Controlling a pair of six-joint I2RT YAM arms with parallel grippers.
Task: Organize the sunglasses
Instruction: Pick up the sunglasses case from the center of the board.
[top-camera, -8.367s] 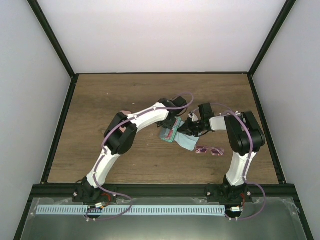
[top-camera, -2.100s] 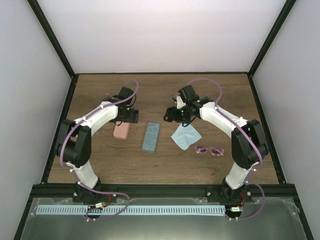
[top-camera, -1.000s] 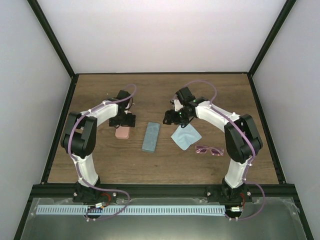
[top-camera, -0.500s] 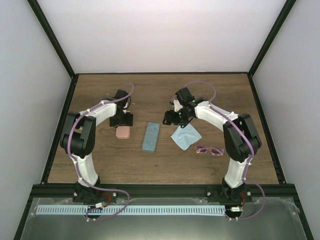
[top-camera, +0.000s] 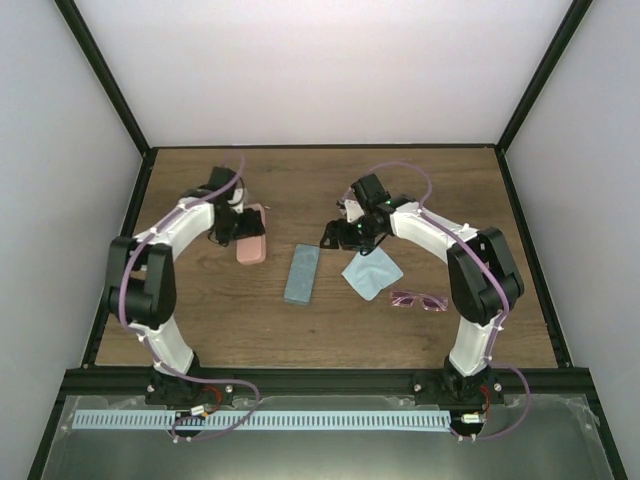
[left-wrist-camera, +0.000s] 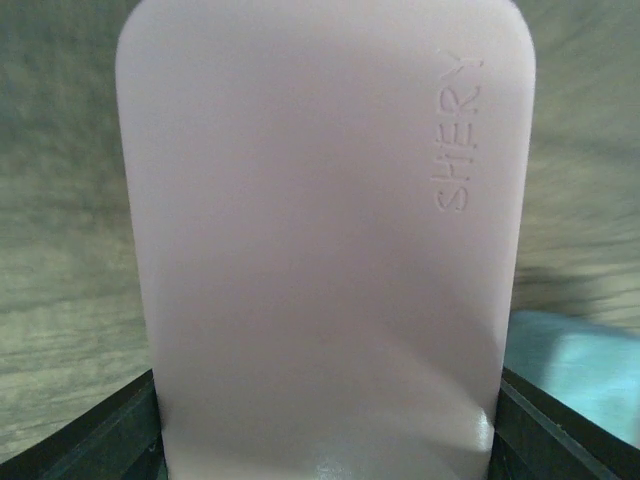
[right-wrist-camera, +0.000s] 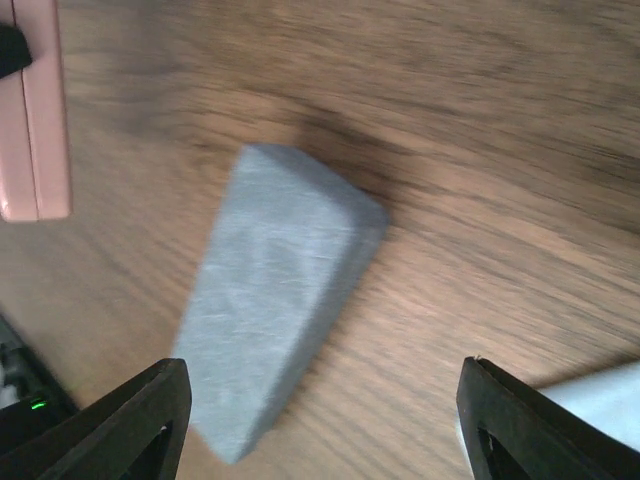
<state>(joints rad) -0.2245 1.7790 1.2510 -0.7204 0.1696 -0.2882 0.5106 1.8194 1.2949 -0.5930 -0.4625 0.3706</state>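
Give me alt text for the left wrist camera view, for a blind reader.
A pink oblong hard case embossed SHERY fills the frame, gripped between the black fingertips of the left gripper at the bottom corners. Behind it lie a blurred brown wooden table and a corner of a blue-grey case.

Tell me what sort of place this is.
Probably a robot test cell in a lab: plain white walls boxed in by a black frame, a wooden tabletop, and a left arm and right arm bolted at its near edge.
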